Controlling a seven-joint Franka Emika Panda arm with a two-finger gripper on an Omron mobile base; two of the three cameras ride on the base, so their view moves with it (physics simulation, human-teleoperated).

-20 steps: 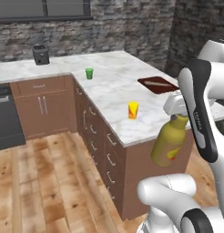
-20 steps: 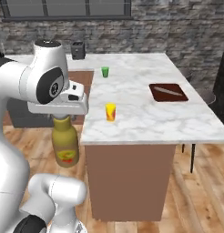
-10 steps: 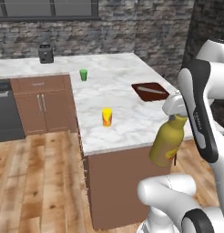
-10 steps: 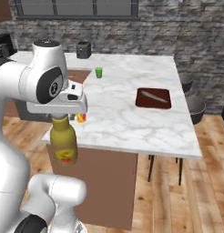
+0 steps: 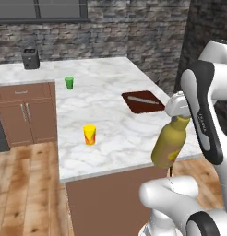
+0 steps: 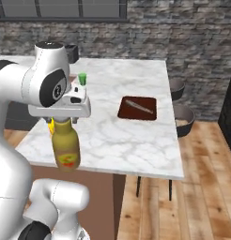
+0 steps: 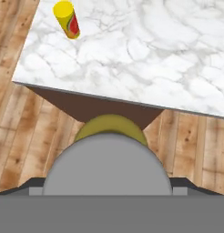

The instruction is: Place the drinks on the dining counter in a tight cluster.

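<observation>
A big mustard-amber bottle (image 5: pixel 168 145) with a yellow-red label hangs upright from my gripper (image 5: pixel 179 118), which is shut on its grey cap. It hangs just off the near right edge of the dining counter (image 5: pixel 129 138), its base no lower than the marble top. The same bottle (image 6: pixel 65 147) under the gripper (image 6: pixel 64 121) shows in the right base view. In the hand view the grey cap (image 7: pixel 107 170) and the bottle's shoulder (image 7: pixel 109 123) hide the fingertips. A slim green drink (image 5: pixel 68 82) stands far back on the counter, also seen as the green drink (image 6: pixel 82 78).
A yellow can (image 5: pixel 89 134) with a red label stands near the counter's front left. A dark red cutting board (image 5: pixel 143 101) with a knife lies at the right. A toaster (image 5: pixel 30 58) sits at the back. Stools (image 6: pixel 183 119) stand beyond the right edge.
The whole picture has shifted: the base has driven round to the counter's plain brown end. The bottle stays hanging in the gripper in the same pose.
</observation>
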